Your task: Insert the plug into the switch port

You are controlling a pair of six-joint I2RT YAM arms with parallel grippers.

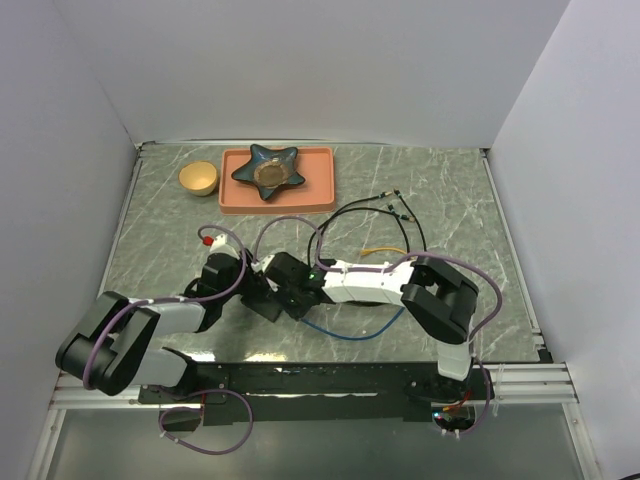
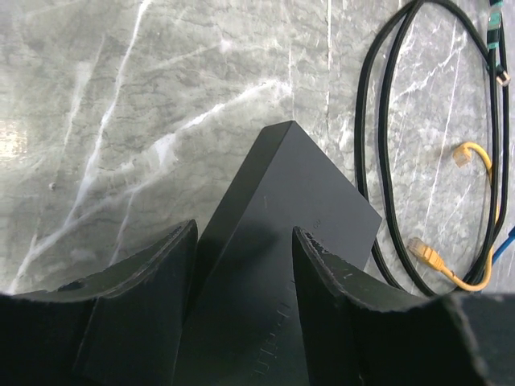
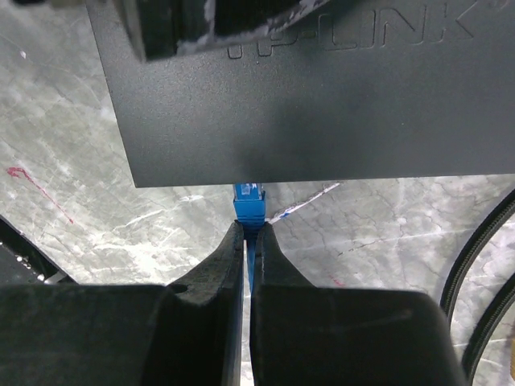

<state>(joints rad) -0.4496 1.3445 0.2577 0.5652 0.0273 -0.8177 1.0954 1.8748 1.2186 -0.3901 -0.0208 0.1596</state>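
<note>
The switch port (image 1: 288, 282) is a flat matte black box at the table's middle. In the left wrist view it (image 2: 278, 217) sits between the fingers of my left gripper (image 2: 244, 241), which is shut on it. My right gripper (image 3: 250, 229) is shut on the blue cable just behind the blue plug (image 3: 249, 203). The plug's tip is at the near edge of the switch (image 3: 306, 104), level with it; the sockets are hidden under that edge. In the top view my right gripper (image 1: 316, 281) meets the box from the right, and the blue cable (image 1: 350, 335) loops toward the front.
An orange-pink tray (image 1: 232, 203) with a dark star-shaped dish (image 1: 268, 170) and a small wooden bowl (image 1: 198, 178) stand at the back. Black cables (image 1: 390, 208) and a yellow cable (image 1: 382, 249) lie right of the switch, and both also show in the left wrist view (image 2: 378, 161) (image 2: 430, 257).
</note>
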